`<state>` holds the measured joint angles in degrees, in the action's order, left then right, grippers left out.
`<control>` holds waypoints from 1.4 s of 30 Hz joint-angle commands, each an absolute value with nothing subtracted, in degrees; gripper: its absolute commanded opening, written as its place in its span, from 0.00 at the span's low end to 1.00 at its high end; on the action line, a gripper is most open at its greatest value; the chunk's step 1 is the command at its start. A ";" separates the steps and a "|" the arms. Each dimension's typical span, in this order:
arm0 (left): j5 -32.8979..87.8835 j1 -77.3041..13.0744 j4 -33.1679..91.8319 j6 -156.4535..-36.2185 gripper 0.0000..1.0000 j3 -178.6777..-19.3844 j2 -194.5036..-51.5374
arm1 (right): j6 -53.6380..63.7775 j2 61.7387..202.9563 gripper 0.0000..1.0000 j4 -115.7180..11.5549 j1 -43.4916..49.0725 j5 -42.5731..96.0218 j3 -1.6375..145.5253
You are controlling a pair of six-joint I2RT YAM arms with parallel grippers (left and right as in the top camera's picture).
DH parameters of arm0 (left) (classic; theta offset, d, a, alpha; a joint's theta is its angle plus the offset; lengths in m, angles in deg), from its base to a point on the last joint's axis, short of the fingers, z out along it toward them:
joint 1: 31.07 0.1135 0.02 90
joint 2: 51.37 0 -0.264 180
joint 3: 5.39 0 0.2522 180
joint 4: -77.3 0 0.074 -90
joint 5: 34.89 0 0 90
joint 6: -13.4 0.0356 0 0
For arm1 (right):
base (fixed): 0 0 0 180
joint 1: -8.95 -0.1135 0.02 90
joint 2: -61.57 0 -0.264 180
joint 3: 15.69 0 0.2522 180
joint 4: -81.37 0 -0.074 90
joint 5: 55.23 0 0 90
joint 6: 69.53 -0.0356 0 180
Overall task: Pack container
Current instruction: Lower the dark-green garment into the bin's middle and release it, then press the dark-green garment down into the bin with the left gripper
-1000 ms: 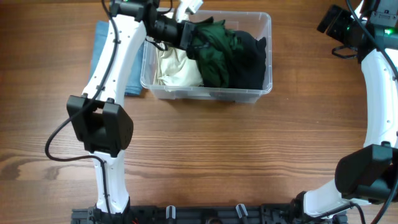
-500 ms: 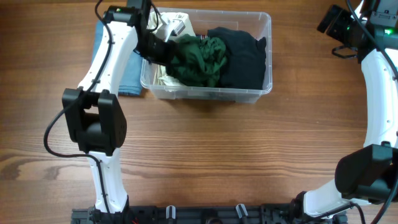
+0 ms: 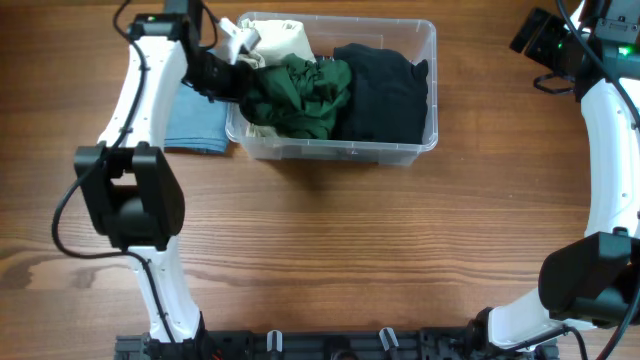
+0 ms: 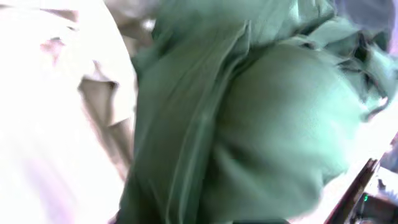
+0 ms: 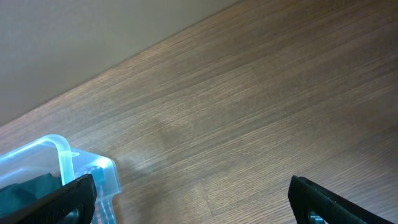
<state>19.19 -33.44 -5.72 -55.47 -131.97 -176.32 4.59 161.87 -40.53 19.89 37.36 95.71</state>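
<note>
Jaws on right gripper (image 5: 189, 191) wide apart, empty. Parked at far right of table (image 3: 350, 250), I reckon to stay out of the way. Left gripper (image 3: 235, 80) buried at edge of green garment (image 3: 300, 95); wrist view all cloth, can't tell jaw state.

Container (image 3: 330, 152) at top centre. Cream garment (image 3: 275, 35) in far-left corner, green partly over it, black garment (image 3: 385, 90) on right side. Blue cloth (image 3: 195, 125) flat on table just left of container, likely next in.

Versus a second ago: green moved off black toward left, left arm swung back left, right arm unchanged.
</note>
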 commanded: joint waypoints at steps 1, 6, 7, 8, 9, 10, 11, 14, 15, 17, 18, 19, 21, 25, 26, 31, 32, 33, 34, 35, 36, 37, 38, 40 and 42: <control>19.01 -33.61 -5.13 -54.71 0.50 -132.10 -172.93 | 3.78 162.63 1.00 -40.66 19.74 37.05 95.19; 18.99 -35.16 -2.94 -54.78 0.55 -132.10 -172.87 | 3.78 162.63 1.00 -40.66 19.74 37.05 95.19; 18.99 -35.47 -2.44 -55.10 0.55 -132.10 -172.84 | 3.78 162.63 1.00 -40.66 19.74 37.05 95.19; 18.99 -35.84 -1.72 -56.13 0.55 -132.10 -172.84 | 3.78 162.63 1.00 -40.66 19.74 37.05 95.19; 18.99 -36.13 -1.32 -56.46 0.54 -132.10 -172.84 | 3.78 162.63 1.00 -40.64 19.74 37.05 95.19; 19.01 -36.39 -1.13 -56.44 0.54 -132.10 -172.84 | 3.78 162.63 1.00 -40.66 19.74 37.05 95.19; 19.03 -36.67 -1.06 -56.44 0.53 -132.10 -172.80 | 3.80 162.63 1.00 -40.66 19.74 37.05 95.19; 20.56 -37.59 -0.91 -56.41 0.49 -132.12 -172.69 | 3.80 162.63 1.00 -40.66 19.74 37.05 95.19; 21.88 -37.92 -0.91 -56.44 0.48 -132.17 -172.45 | 3.78 162.63 1.00 -40.66 19.74 37.05 95.19; 24.32 -38.38 -0.99 -56.46 0.48 -132.28 -171.79 | 3.78 162.63 1.00 -40.64 19.74 37.05 95.19; 24.96 -38.46 -0.99 -56.44 0.47 -132.32 -171.25 | 3.78 162.63 1.00 -40.64 19.74 37.05 95.19; 25.04 -38.46 -0.97 -56.44 0.47 -132.32 -170.61 | 3.78 162.63 1.00 -40.66 19.74 37.05 95.19; 25.07 -38.33 -0.91 -56.44 0.47 -132.32 -169.02 | 3.78 162.63 1.00 -40.66 19.74 37.05 95.19; 27.01 -38.38 -1.10 -56.48 0.45 -132.32 -166.05 | 3.80 162.63 1.00 -40.66 19.74 37.05 95.19; 27.93 -38.49 -1.43 -56.48 0.45 -132.32 -165.41 | 3.76 162.63 1.00 -40.66 19.74 37.05 95.19; 33.35 -39.80 -3.86 -56.48 0.44 -132.32 -163.71 | 3.78 162.63 1.00 -40.66 19.74 37.05 95.19; 34.29 -40.30 -4.25 -56.48 0.44 -132.32 -163.64 | 3.78 162.63 1.00 -40.66 19.74 37.05 95.19; 35.23 -40.85 -4.49 -56.48 0.43 -132.30 -163.66 | 3.80 162.63 1.00 -40.66 19.74 37.05 95.19; 36.28 -41.61 -4.82 -56.46 0.42 -132.30 -163.66 | 3.78 162.63 1.00 -40.66 19.74 37.05 95.19; 37.26 -42.33 -4.86 -56.46 0.42 -132.30 -163.66 | 3.78 162.63 1.00 -40.66 19.74 37.05 95.19; 38.46 -43.19 -4.84 -56.46 0.40 -132.30 -163.66 | 3.78 162.63 1.00 -40.66 19.74 37.05 95.19; 39.80 -44.08 -4.80 -56.46 0.38 -132.30 -163.66 | 3.80 162.63 1.00 -40.66 19.74 37.05 95.19; 41.24 -45.04 -4.69 -56.46 0.34 -132.30 -163.66 | 3.80 162.63 1.00 -40.66 19.74 37.05 95.19; 43.95 -47.08 -4.58 -56.44 0.26 -132.30 -163.90 | 3.80 162.63 1.00 -40.66 19.74 37.05 95.19; 46.75 -49.28 -4.67 -56.44 0.22 -132.30 -164.30 | 3.80 162.63 1.00 -40.66 19.74 37.05 95.19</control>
<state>39.49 -45.41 -4.60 -56.48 -131.99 -164.30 4.59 161.87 -40.53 19.89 37.34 95.71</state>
